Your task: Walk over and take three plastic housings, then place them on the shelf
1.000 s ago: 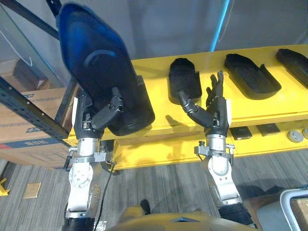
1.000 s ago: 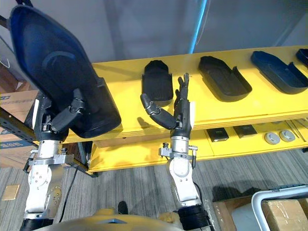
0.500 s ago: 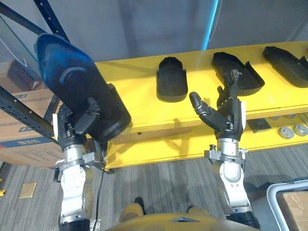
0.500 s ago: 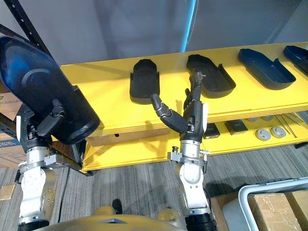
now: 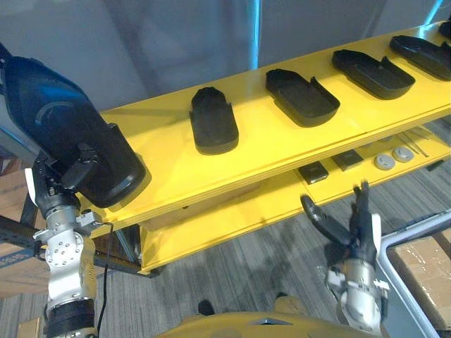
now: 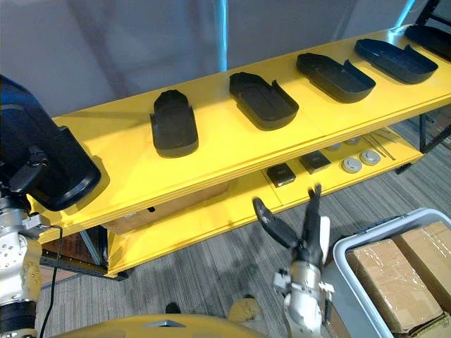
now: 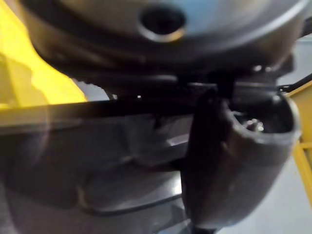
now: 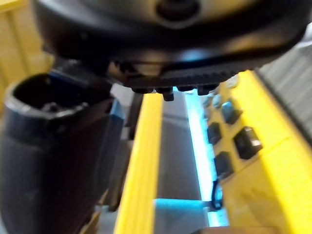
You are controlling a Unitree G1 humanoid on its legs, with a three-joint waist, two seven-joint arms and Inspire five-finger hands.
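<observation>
My left hand (image 5: 65,182) is shut on a large dark blue plastic housing (image 5: 60,130), held tilted with its lower end over the left end of the yellow shelf (image 5: 169,165). In the left wrist view the thumb (image 7: 229,156) presses against the housing (image 7: 97,161). Several more dark housings lie in a row on the shelf, the nearest ones here (image 5: 213,121) and here (image 5: 303,95). My right hand (image 5: 357,227) hangs open in front of and below the shelf, fingers straight, thumb spread, holding nothing.
The lower yellow shelf carries small black blocks (image 5: 313,172) and round grey discs (image 5: 384,162). A cardboard box (image 6: 169,204) sits under the shelf. A grey bin with cardboard boxes (image 6: 394,274) stands at the lower right, close to my right hand.
The camera has swung, so the shelf now runs slantwise. My right hand has dropped from the shelf edge to below it. The left hand still holds the housing, now lower.
</observation>
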